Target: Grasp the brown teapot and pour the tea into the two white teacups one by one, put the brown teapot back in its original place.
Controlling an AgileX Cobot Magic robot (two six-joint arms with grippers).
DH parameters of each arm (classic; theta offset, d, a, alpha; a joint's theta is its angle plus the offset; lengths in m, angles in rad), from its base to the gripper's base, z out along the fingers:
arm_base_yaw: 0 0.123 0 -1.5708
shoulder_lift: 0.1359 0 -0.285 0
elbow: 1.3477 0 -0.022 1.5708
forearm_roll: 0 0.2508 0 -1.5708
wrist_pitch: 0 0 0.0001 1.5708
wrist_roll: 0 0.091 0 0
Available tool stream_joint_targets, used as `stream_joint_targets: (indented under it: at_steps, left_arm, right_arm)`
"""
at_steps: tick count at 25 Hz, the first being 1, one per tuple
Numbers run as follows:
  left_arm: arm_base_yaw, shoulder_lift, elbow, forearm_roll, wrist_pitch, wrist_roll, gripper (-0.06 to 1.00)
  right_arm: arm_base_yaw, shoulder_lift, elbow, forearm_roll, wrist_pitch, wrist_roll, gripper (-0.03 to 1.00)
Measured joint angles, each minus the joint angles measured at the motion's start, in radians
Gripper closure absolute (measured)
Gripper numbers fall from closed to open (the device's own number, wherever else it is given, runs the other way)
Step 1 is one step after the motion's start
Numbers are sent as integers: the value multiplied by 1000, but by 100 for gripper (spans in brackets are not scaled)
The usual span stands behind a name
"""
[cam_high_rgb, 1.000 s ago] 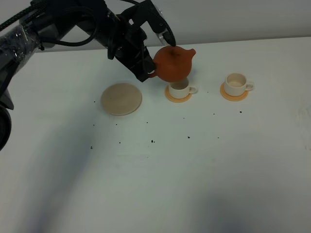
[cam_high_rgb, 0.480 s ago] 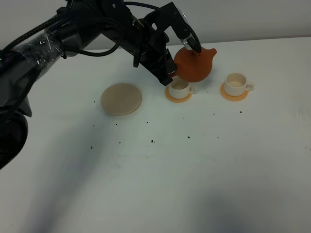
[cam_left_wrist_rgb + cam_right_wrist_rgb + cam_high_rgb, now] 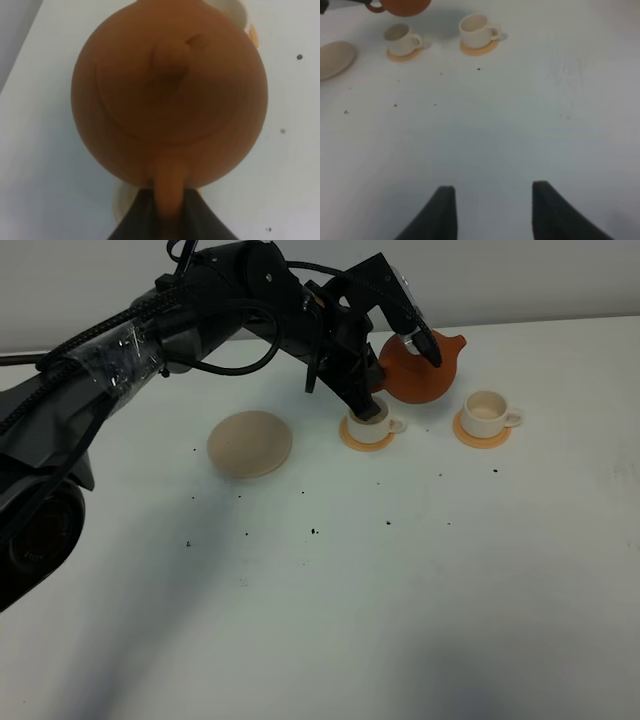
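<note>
The brown teapot (image 3: 428,372) hangs in the air, upright, between and just behind the two white teacups. My left gripper (image 3: 392,370) is shut on its loop handle (image 3: 167,192), reaching in from the left. The near teacup (image 3: 370,424) sits partly under my wrist, and the far teacup (image 3: 487,413) stands to the teapot's right. Each is on an orange coaster. The original place, a cream saucer (image 3: 250,444), lies bare to the left. No tea shows anywhere. My right gripper (image 3: 492,210) is open and low over bare table, far from the teacups (image 3: 476,29).
Dark specks are scattered over the white table (image 3: 330,590). A pale wall runs behind the table's far edge. The black left arm (image 3: 200,310) stretches across the back left, above the saucer.
My left arm has carried the teapot to the right, from above the near teacup to the gap between the two teacups. The cups, the saucer and the right gripper stay put.
</note>
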Motion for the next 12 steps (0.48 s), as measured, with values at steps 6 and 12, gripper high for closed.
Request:
stream_joint_targets:
  at_steps: [6, 12]
  left_arm:
    - [-1, 1, 0, 22, -14, 9, 82]
    - [-13, 24, 0, 45, -57, 20, 82]
  right_arm:
    - [0, 0, 0, 0, 0, 0, 60]
    - [0, 0, 0, 0, 0, 0, 60]
